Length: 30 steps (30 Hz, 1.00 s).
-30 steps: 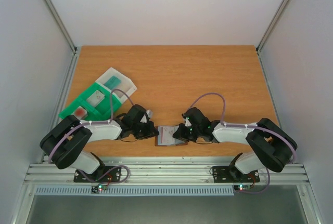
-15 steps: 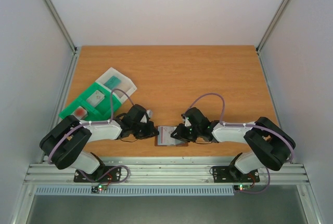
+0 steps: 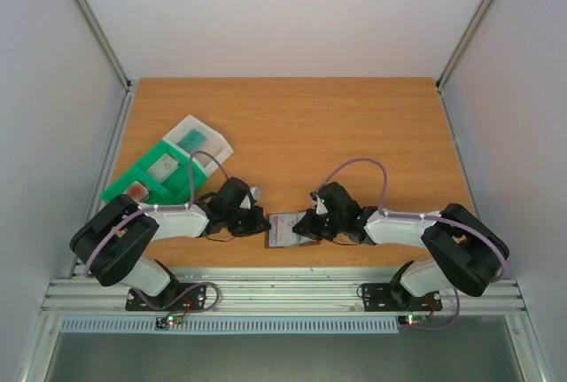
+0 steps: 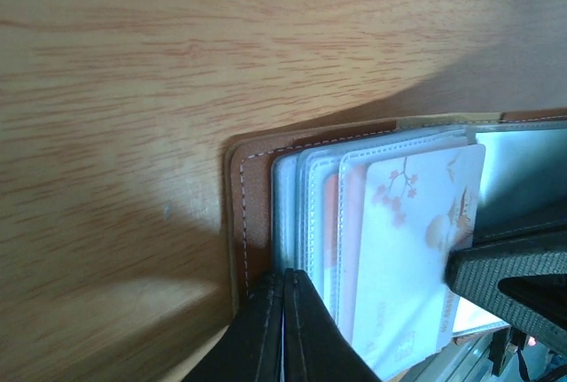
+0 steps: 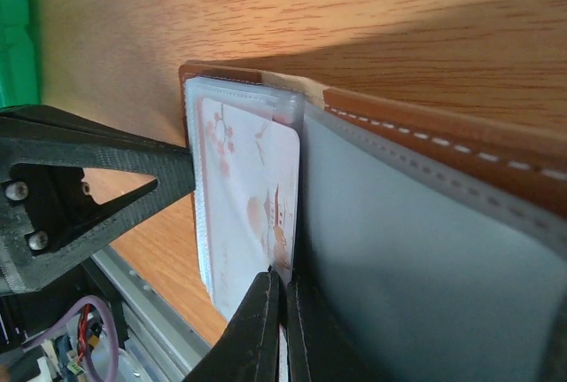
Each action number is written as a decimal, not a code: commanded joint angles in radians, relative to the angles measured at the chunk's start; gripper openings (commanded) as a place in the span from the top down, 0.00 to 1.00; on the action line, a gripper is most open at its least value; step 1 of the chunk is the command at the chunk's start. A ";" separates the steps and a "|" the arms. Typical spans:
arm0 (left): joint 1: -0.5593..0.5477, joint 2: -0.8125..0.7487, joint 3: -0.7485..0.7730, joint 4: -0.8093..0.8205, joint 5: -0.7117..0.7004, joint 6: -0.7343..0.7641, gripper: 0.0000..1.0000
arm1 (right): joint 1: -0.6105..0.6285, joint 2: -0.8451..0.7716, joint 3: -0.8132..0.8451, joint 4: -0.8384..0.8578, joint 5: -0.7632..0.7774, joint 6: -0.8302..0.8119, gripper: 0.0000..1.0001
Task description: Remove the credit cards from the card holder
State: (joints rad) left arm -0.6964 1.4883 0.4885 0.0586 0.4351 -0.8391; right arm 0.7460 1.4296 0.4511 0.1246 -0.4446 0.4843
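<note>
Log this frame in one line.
left claw: shut on card holder edge | right claw: shut on blossom-print credit card | card holder: open | extraction: not done

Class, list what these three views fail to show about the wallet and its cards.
Top view: card holder too small, its ends covered by left tool and right tool.
Left wrist: card corner hidden under right tool.
Right wrist: card's print blurred; anything behind it hidden.

The card holder (image 3: 285,229) lies lower centre between left gripper (image 3: 263,225) and right gripper (image 3: 304,227), credit cards (image 4: 416,249) in it; the tray (image 3: 146,178) at left.
</note>
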 commanded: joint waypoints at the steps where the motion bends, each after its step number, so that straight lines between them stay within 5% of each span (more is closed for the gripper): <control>1: -0.005 0.047 -0.016 0.006 -0.035 0.000 0.98 | -0.013 -0.033 -0.020 -0.067 0.046 -0.017 0.97; 30: -0.005 0.077 -0.010 0.042 -0.037 0.017 0.99 | -0.088 -0.147 -0.028 -0.210 0.023 -0.092 0.99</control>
State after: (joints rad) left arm -0.6983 1.5249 0.4892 0.1314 0.4488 -0.8398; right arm 0.6750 1.3212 0.4232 0.0223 -0.4622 0.4259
